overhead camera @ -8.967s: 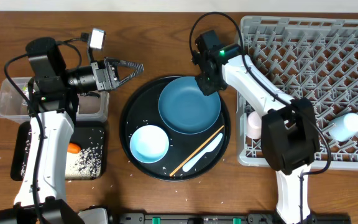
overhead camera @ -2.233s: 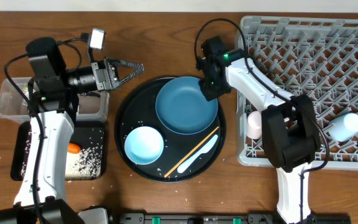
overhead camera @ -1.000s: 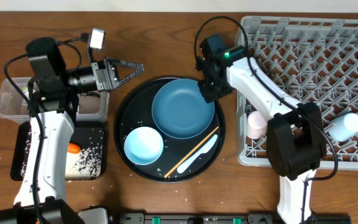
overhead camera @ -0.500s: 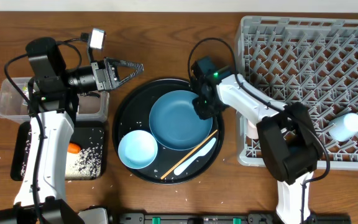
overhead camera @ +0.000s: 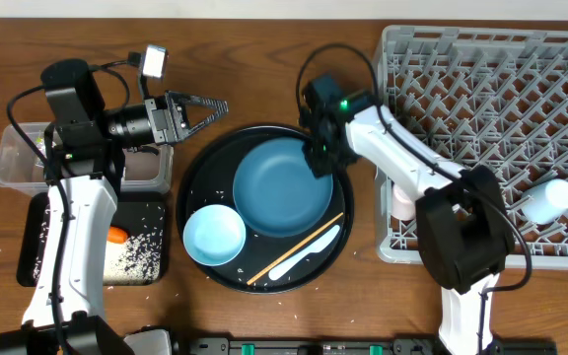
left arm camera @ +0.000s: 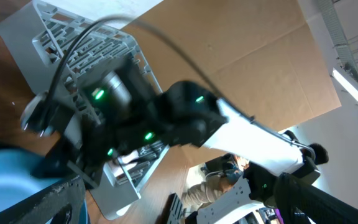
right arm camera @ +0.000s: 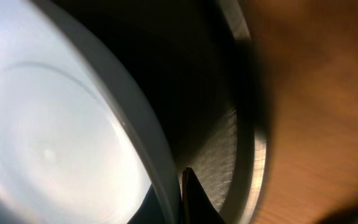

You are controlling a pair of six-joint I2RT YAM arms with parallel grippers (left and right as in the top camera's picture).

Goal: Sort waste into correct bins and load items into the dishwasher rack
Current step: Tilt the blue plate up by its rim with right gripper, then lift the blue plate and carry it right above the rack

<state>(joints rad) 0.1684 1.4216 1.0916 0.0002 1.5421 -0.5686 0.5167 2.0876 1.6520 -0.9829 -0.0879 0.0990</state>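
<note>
Three things (bowl (overhead camera: 214, 237), chopstick (overhead camera: 294, 250), spoon (overhead camera: 319, 244)) beside the plate (overhead camera: 279, 187) on round tray (overhead camera: 197, 173)

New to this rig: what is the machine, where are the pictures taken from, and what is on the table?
Two robot arms work at a wooden table. One picture looks down from above; the others come from wrist cameras. The left gripper is open and empty. The right gripper is shut, its tip at the rim of the dark-blue plate, which lies on a round black tray with a light-blue bowl, chopstick and spoon. A grey rack stands right; a clear tub and flat black tray lie left.
</note>
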